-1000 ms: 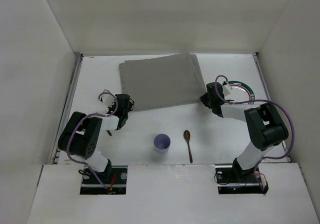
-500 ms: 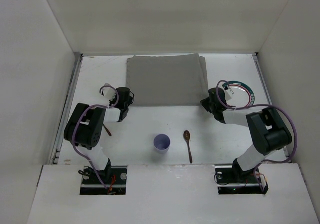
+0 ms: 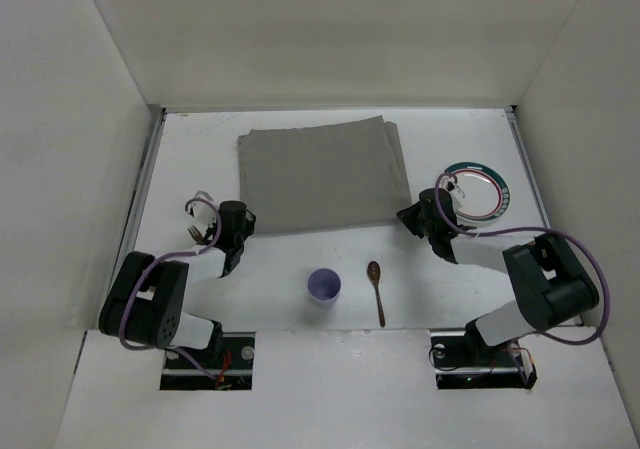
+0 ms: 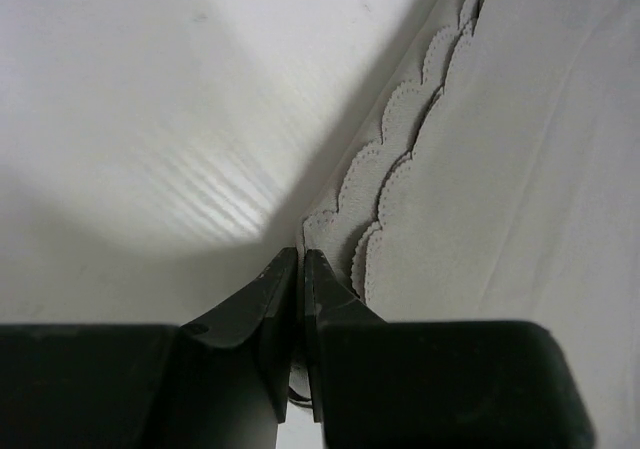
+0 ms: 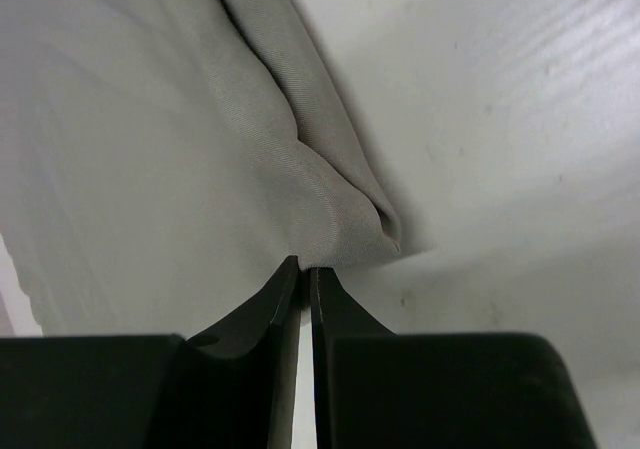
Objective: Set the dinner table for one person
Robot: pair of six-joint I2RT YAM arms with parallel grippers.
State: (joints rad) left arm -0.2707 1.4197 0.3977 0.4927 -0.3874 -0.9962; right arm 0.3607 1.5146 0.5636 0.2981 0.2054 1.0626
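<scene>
The grey cloth mat [image 3: 320,177] lies on the white dinner table [image 3: 280,269], toward the back middle, slightly askew. My left gripper [image 3: 240,225] is shut on the mat's near left corner. In the left wrist view the closed gripper [image 4: 300,256] pinches the mat's scalloped edge [image 4: 400,149]. My right gripper [image 3: 408,219] is shut on the near right corner. In the right wrist view that gripper [image 5: 303,266] nips the bunched fold of the mat [image 5: 330,209].
A plate with a green rim [image 3: 480,191] lies at the right, just behind the right arm. A lilac cup [image 3: 323,286] and a wooden spoon [image 3: 377,291] sit near the front middle. A brown-handled utensil [image 3: 196,232] shows partly beside the left arm.
The mat has been dragged toward the near edge and turned a little. Both grippers moved nearer with its corners, and the left arm swung left.
</scene>
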